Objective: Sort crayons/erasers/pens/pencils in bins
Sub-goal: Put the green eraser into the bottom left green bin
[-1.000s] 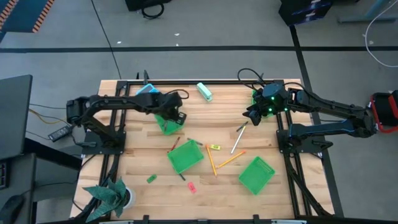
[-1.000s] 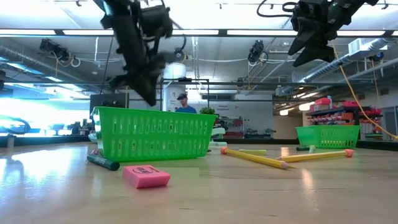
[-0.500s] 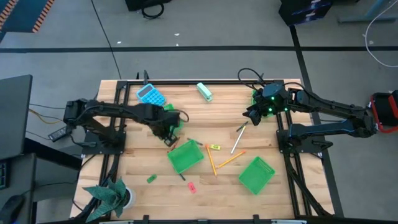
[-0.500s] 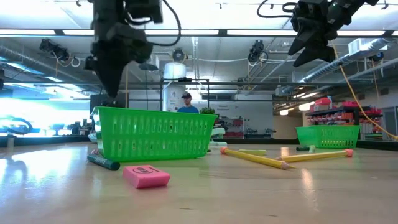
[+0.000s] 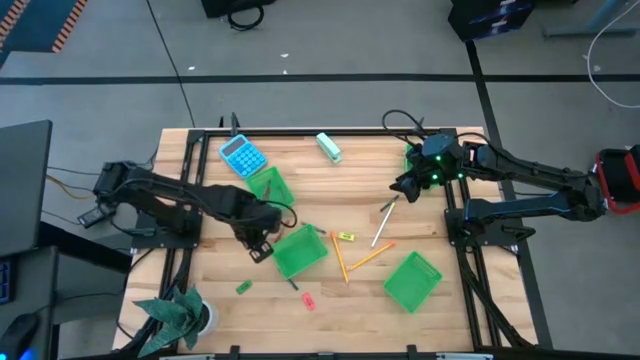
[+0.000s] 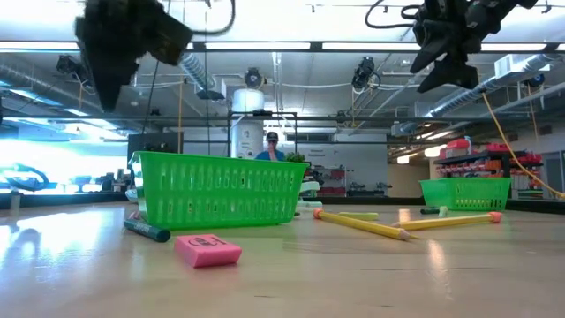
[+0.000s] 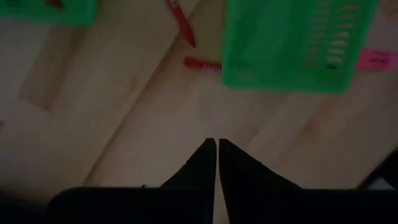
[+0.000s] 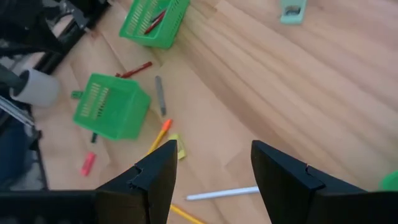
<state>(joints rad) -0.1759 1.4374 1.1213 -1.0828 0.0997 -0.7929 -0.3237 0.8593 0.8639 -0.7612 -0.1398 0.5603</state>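
Note:
My left gripper (image 5: 258,246) is shut and hovers over bare wood (image 7: 186,124), just left of the middle green bin (image 5: 297,251) (image 7: 298,43). Two red crayons (image 7: 202,63) lie beside that bin. Another bin (image 5: 268,185) farther back holds red crayons (image 8: 154,20). My right gripper (image 5: 405,186) (image 8: 214,168) is open, raised over the table's right side above a grey pen (image 5: 388,205) and a white pencil (image 5: 381,228). Two orange-yellow pencils (image 5: 340,258) and a yellow eraser (image 5: 344,236) lie flat between the bins. A pink eraser (image 6: 207,250) and a green eraser (image 5: 243,287) lie near the front edge.
A third bin (image 5: 412,280) sits at the near right. A blue calculator (image 5: 241,155) and a teal-and-white block (image 5: 329,147) lie at the far edge. A dark stick (image 6: 146,231) lies in front of the middle bin. A potted plant (image 5: 180,315) stands at the near left corner.
My left gripper has moved from above the far-left bin toward the table's near edge and now hangs beside the middle bin's left side. The far-left bin, covered before, now shows for the most part. My right arm has kept still.

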